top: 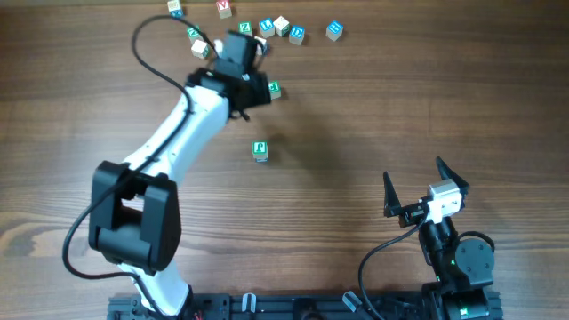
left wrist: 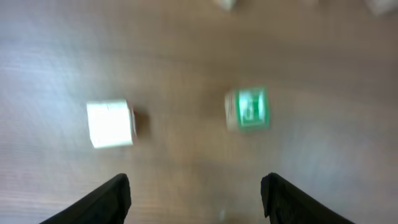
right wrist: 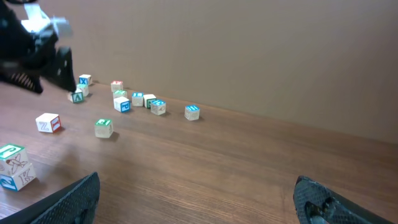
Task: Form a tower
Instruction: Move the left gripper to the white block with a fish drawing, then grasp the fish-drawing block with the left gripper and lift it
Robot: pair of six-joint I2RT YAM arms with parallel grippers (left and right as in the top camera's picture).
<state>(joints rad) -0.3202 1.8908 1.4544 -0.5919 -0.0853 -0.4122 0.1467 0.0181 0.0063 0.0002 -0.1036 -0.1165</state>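
The tower (top: 260,151) stands mid-table. In the right wrist view, the tower (right wrist: 12,167) is at the far left, a green-topped cube on a cube lettered K. My left gripper (top: 257,69) hovers at the back of the table, well beyond the tower. In its own view, the left gripper (left wrist: 196,179) is open and empty above bare wood. A loose white cube (left wrist: 111,123) and a loose green-faced cube (left wrist: 249,109) lie ahead of it. My right gripper (top: 413,171) stands open and empty at the front right. The wood under the right gripper (right wrist: 196,180) is bare.
Several loose letter cubes (top: 280,27) are scattered along the table's far edge, and the same loose cubes (right wrist: 137,101) show in the right wrist view. A single green cube (top: 274,89) lies just right of the left gripper. The left arm (top: 169,133) crosses the left half.
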